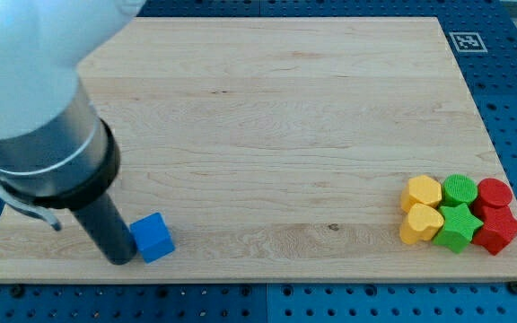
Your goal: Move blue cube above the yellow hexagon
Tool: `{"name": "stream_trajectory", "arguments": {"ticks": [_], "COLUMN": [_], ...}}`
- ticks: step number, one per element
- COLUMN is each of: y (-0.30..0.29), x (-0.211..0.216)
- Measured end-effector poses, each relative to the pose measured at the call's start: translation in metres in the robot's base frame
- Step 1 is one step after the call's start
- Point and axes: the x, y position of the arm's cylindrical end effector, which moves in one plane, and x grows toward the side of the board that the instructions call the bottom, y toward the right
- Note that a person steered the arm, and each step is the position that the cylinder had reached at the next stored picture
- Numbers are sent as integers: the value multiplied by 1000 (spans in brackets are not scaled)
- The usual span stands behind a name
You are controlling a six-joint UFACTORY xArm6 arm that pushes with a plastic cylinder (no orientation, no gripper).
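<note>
The blue cube (153, 238) sits near the bottom left of the wooden board (267, 117). My tip (119, 259) is at the cube's left side, touching or nearly touching it. The yellow hexagon (421, 192) sits far off at the view's right, at the top left of a cluster of blocks. The arm's large white and black body covers the view's upper left.
Clustered at the bottom right: a yellow heart (420, 223) below the hexagon, a green cylinder (460, 189), a green star (458, 227), a red cylinder (495, 193) and a red star (497, 230). A marker tag (466, 41) sits at the top right.
</note>
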Motion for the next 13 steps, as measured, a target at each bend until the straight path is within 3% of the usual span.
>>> {"name": "stream_trajectory", "arguments": {"ticks": [2,6,10,12,13], "y": [36,88,108,98,121], "x": [-26,-6,-90,-50,-54]}}
